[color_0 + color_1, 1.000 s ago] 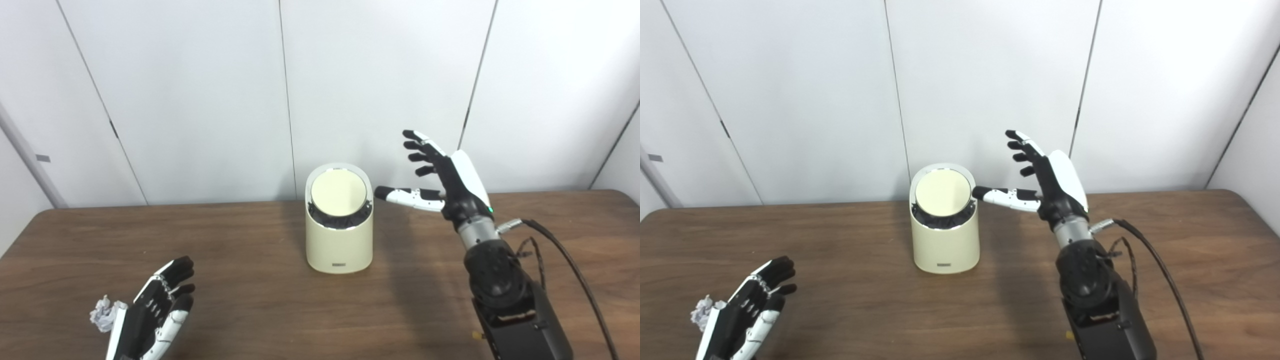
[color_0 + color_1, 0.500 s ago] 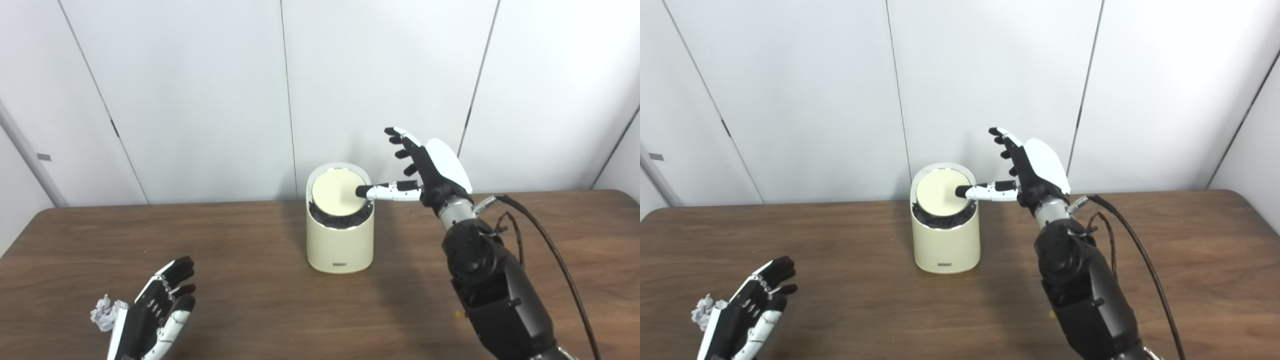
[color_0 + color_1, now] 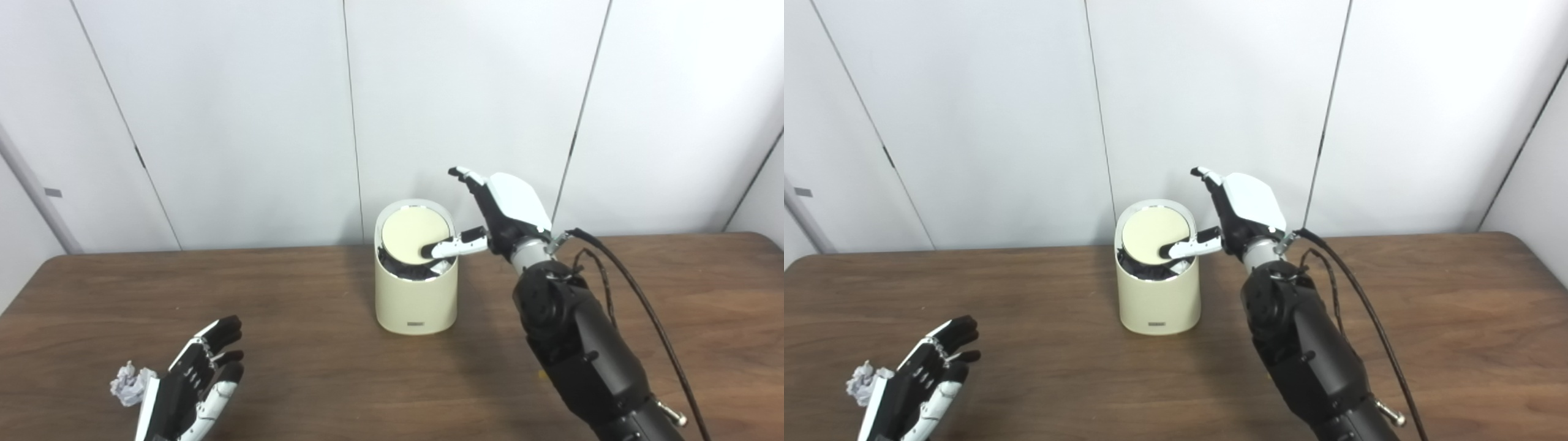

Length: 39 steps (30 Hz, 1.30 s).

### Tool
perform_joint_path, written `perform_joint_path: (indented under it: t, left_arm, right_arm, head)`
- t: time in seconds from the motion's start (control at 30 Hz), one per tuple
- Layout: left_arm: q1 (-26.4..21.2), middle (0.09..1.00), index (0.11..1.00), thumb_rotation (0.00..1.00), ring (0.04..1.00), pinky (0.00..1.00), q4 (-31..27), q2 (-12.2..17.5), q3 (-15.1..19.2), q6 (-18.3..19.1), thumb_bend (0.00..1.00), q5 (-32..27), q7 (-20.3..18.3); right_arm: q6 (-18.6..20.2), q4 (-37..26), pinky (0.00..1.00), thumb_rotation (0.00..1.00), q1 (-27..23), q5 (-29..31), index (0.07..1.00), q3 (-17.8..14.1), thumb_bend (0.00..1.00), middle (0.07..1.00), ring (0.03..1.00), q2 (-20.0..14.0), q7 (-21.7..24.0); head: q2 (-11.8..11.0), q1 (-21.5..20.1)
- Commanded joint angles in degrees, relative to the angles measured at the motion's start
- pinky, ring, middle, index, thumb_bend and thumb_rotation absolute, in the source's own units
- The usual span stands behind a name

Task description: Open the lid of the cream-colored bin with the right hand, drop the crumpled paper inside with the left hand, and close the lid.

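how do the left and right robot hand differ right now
The right robot hand is raised beside the bin, thumb pressing on its lid; the left robot hand sits low at the table's near edge, touching nothing, the crumpled paper beside it. Both are open, holding nothing.

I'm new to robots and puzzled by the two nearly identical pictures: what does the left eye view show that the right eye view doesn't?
Only the left eye view: more wall left of the bin, so bin and hands sit further right in the picture.

Only the right eye view: more table and wall beyond the right arm.

Both: the right hand, open, with its thumb on the bin's round lid; the left hand, open and holding nothing, beside the crumpled paper, which lies on the table.
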Motion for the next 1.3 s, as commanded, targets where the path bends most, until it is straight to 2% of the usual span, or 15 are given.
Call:
perform_joint_path:
  t: [0.0,0.2,0.37,0.73,1.03,1.27]
  left_arm:
    - [-1.2,0.824,0.803,0.6,0.824,0.73,-1.5,0.0,0.0,-1.9,0.72,0.3,0.6]
    - [-1.1,0.827,0.807,0.59,0.831,0.74,-1.2,0.0,-0.1,-2.1,0.72,0.1,0.6]
    - [-0.9,0.826,0.806,0.59,0.825,0.73,-1.9,-0.2,-0.1,-1.7,0.73,0.2,0.7]
    - [-0.7,0.826,0.804,0.59,0.828,0.75,-2.8,-0.3,0.1,-1.0,0.72,-0.4,0.6]
    - [-0.4,0.828,0.807,0.59,0.829,0.75,-3.1,-0.3,0.2,-0.9,0.73,-1.0,0.6]
    - [-0.5,0.83,0.811,0.59,0.832,0.74,-2.9,-0.2,0.2,-1.2,0.74,-1.3,0.4]
  right_arm:
    - [-1.0,-0.6,0.79,0.44,-3.7,-1.3,0.897,0.2,1.0,0.878,0.84,-0.2,-0.9]
    - [-0.4,-0.1,0.81,0.44,-4.4,-2.5,0.908,1.7,1.0,0.885,0.861,-0.1,-0.1]
    - [-0.1,0.9,0.72,0.45,-4.9,-3.9,0.903,2.7,1.0,0.869,0.83,0.4,0.2]
    - [-1.8,1.7,0.69,0.44,-5.2,-6.9,0.889,5.6,1.0,0.84,0.796,-1.1,0.0]
    - [-1.6,3.2,0.76,0.44,-5.2,-9.3,0.899,7.9,1.0,0.852,0.824,-2.3,1.6]
    - [-2.0,3.8,0.79,0.45,-4.6,-9.1,0.898,7.9,1.0,0.859,0.833,-2.2,1.1]
  head:
    - [0.1,0.0]
    - [0.2,0.1]
    - [0.3,0.2]
    - [1.0,-0.1]
    - [1.4,-0.1]
    - [1.4,-0.1]
